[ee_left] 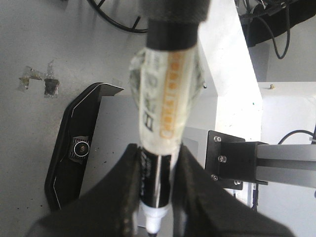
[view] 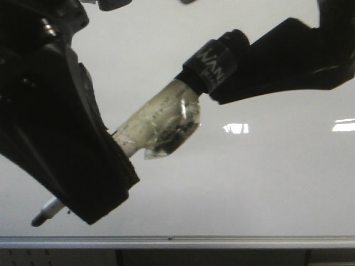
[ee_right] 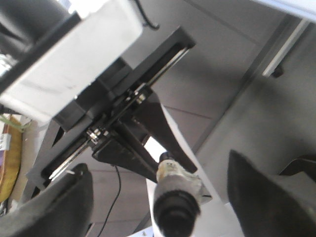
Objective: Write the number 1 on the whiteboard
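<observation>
The whiteboard (view: 260, 183) fills the front view, pale and glossy. No black stroke of the number 1 shows on it. My left gripper (view: 100, 183) is shut on a marker (view: 161, 124) whose middle is wrapped in clear tape. The marker's dark tip (view: 39, 220) points down-left, close above the board's bottom rail; I cannot tell whether it touches the board. In the left wrist view my left gripper (ee_left: 155, 217) clamps the marker's black barrel (ee_left: 158, 173). My right gripper (ee_right: 158, 163) is open, its fingers (ee_right: 256, 197) wide on either side of the marker's black back end (ee_right: 175, 212), not touching it.
The silver bottom rail (view: 177, 241) runs along the board's lower edge. Bright light reflections (view: 236, 128) lie on the board at mid right. The right arm (view: 299, 55) crosses the board's upper right. Black brackets (ee_left: 232, 158) and cables show behind the marker.
</observation>
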Robot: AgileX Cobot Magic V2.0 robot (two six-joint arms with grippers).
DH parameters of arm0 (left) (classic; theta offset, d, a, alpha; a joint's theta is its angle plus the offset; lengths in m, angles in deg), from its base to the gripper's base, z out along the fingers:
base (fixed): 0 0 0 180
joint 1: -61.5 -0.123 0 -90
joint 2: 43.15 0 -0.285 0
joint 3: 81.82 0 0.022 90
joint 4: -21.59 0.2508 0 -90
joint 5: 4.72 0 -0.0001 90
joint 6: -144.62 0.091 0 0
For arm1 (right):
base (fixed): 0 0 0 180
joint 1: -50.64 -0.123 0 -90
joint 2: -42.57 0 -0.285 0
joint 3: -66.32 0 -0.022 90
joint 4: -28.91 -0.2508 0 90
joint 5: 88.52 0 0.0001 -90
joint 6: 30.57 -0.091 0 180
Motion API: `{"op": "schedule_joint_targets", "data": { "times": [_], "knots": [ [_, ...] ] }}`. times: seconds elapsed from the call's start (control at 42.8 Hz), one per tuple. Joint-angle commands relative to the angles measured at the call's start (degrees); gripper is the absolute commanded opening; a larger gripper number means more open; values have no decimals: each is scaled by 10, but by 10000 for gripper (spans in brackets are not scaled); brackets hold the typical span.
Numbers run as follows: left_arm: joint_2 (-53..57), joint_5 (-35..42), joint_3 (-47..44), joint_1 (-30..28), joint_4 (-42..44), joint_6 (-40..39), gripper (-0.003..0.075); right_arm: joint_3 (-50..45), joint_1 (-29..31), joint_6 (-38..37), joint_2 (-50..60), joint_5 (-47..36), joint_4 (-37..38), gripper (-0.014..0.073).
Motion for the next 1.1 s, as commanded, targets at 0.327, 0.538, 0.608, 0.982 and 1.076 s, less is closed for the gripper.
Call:
{"op": "schedule_joint_targets", "data": {
  "times": [0.327,0.538,0.608,0.982,1.076],
  "knots": [
    [19,-32,17,4,-37,1,-20,19,-14,13,-13,70,-42,469],
    [19,-30,17,4,-38,1,-20,19,-14,13,-13,73,-42,218],
    [19,-30,17,4,-42,1,-20,19,-14,13,-13,69,-42,137],
    [19,-19,18,4,-63,1,92,19,-14,26,-12,8,-42,-62],
    [19,-15,18,2,-63,1,281,19,-14,29,-9,-33,-38,-62]
  ]
}}
